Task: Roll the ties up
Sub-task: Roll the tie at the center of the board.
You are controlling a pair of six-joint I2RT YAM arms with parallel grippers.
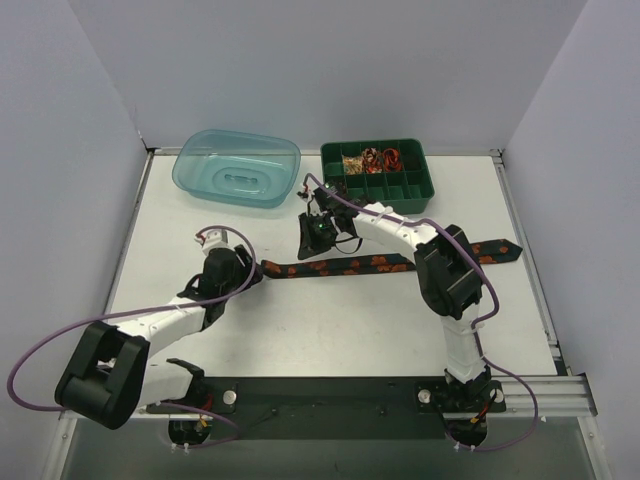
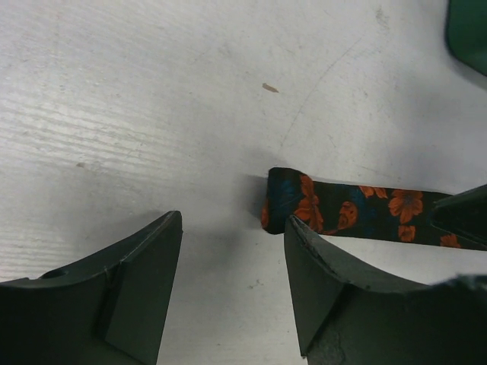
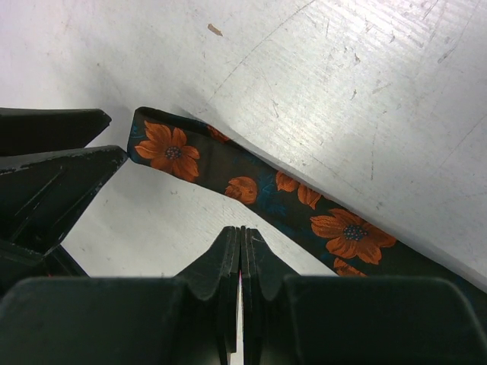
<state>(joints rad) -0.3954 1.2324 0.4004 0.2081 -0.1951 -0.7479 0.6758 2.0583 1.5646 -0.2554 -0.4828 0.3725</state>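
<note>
The tie (image 3: 243,186) was matt printed cloth. The tabletop (image 2: 152,114) was scuffed and finely grained. The tub (image 1: 282,160) was translucent plastic.

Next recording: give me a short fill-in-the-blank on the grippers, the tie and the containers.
The left gripper is ___. The right gripper is ___. The tie bears ___ flowers. In the top view, the tray sits to the ___ of the tub.
Missing words: open; shut; orange; right.
</note>
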